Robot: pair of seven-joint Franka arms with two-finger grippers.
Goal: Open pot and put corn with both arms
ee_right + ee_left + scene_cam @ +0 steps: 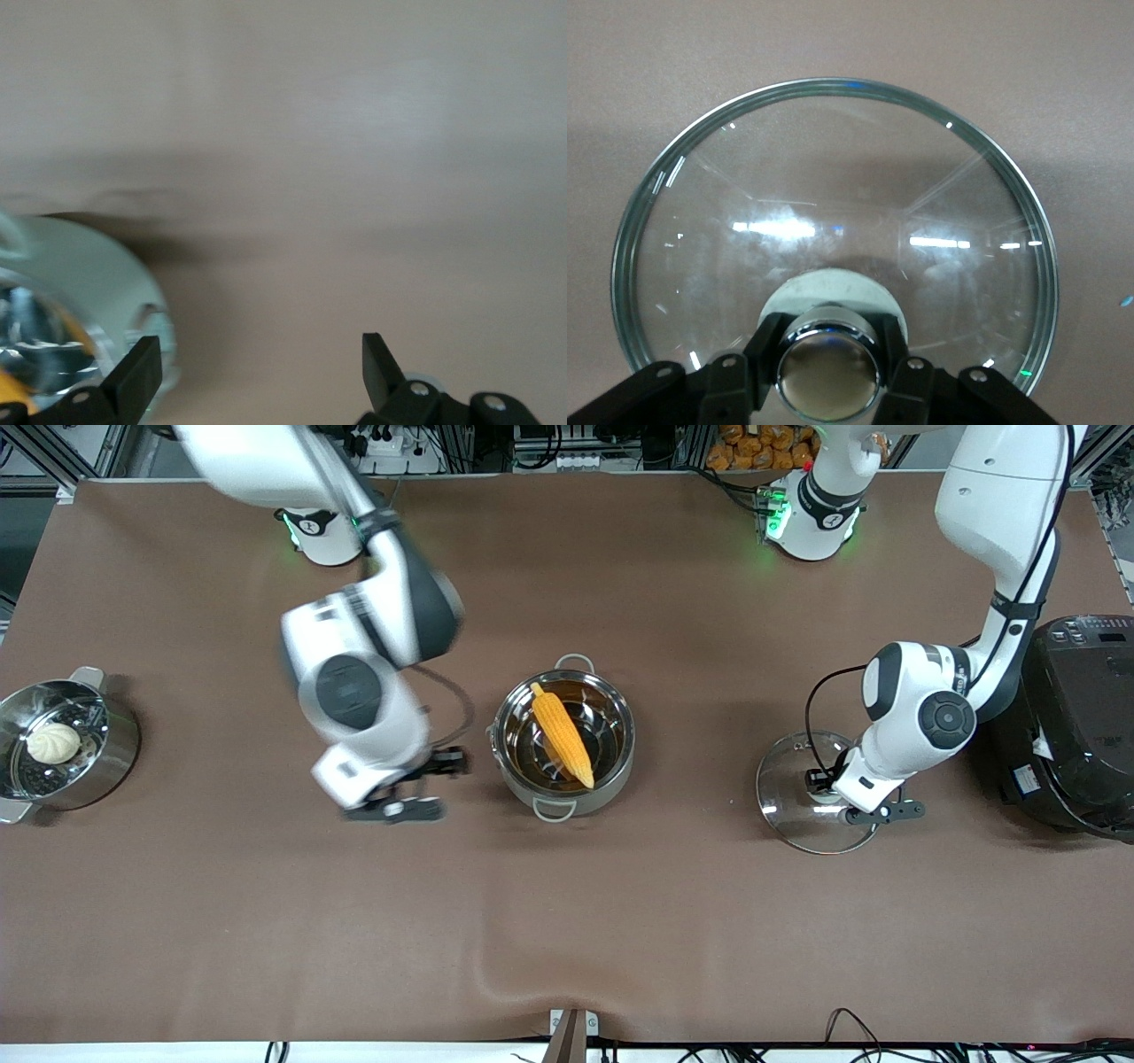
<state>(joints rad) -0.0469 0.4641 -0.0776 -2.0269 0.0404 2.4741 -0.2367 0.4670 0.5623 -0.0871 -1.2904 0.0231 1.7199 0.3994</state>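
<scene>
Your left end effector [828,376] grips the lid's knob [828,372], one black finger pressed to each side of it, so the lid [811,793] stays under control where it lies flat on the worktop [266,939]. It sits well apart from the pot [564,742], toward the left arm's end, parked out of the way so the pot's mouth is free. The knob is a polished, rounded metal button on a pale disc; the lid is a clear glass dome bound by a thin steel rim that catches the lights.

Your right end effector [257,372] hangs wide open and empty over bare worktop just beside the pot, toward the right arm's end, and the right arm looks blurred.

The corn [563,733] lies inside the pot, slanted across the bowl with its narrow tip against the wall. It is a tapered yellow-orange cob with rows of small kernels. The pot is round, mirror-bright steel with two small loop handles. I judge both steps done.

The worktop is a matt brown sheet. A steamer [62,744] holding a white bun [53,742] stands well apart from the pot at the right arm's end; a black cooker [1076,726] stands at the left arm's end.
</scene>
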